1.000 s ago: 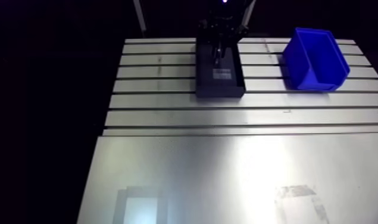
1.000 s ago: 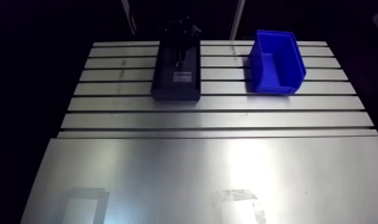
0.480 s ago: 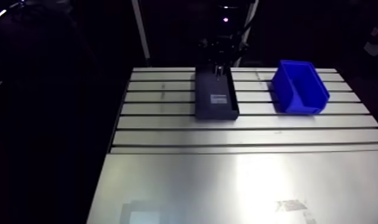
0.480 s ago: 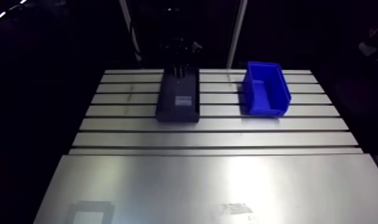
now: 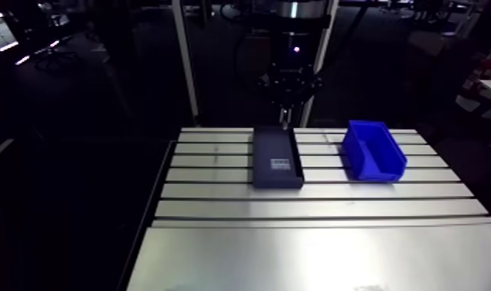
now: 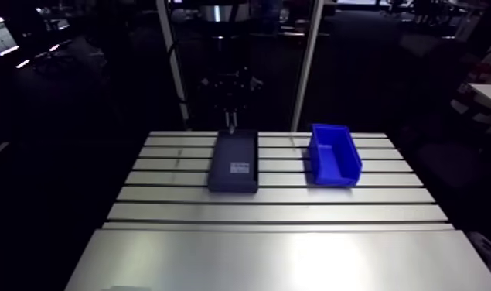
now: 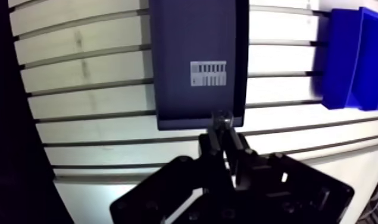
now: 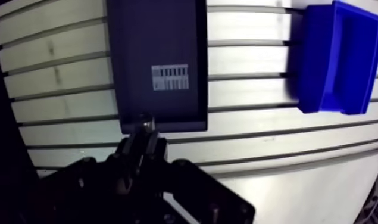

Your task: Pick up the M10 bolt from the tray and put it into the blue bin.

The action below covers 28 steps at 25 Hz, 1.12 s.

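Counter (image 5: 310, 255): grey metal with long slots — tray (image 5: 270, 147) and blue bin (image 5: 374, 148) apart.
Pincer (image 7: 220, 127): clamped on the bolt (image 7: 219, 118).

Looking down on a table (image 5: 217, 174) with long slots running from side to side. Seeing a dark tray (image 5: 274, 144) lying flat across the slots near the middle, with a small white label (image 5: 280, 163) inside it. Finding a blue bin (image 5: 396, 155) to the right of the tray, near it but not touching, standing with its open top facing up. Spotting the gripper (image 5: 285, 114) hanging in the air above the tray's far end. Noticing a smooth shiny plate (image 5: 318, 259) covering the table's near part.
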Each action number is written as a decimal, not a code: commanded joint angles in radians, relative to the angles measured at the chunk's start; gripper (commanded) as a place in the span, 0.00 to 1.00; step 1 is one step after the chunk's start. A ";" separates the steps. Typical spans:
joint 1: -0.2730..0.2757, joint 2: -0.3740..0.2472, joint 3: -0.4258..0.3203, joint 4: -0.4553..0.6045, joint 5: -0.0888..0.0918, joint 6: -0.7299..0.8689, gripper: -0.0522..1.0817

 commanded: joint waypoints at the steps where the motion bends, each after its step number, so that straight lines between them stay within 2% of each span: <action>1: -0.007 -0.046 0.019 0.025 0.004 -0.202 0.96; 5: -0.030 -0.053 0.021 0.034 0.001 -0.417 0.96; 6: -0.052 -0.053 0.021 0.037 0.007 -0.469 0.96; 7: -0.073 -0.062 0.028 0.033 0.001 -0.538 0.96; 9: -0.107 -0.082 0.031 0.027 0.001 -0.669 0.96; 11: -0.156 -0.093 0.033 0.028 0.008 -0.818 0.96; 19: -0.307 -0.103 0.019 0.050 0.002 -1.358 0.97; 24: -0.417 -0.059 -0.024 0.056 -0.004 -1.700 0.97; 28: -0.422 0.006 -0.076 0.046 -0.010 -1.841 0.97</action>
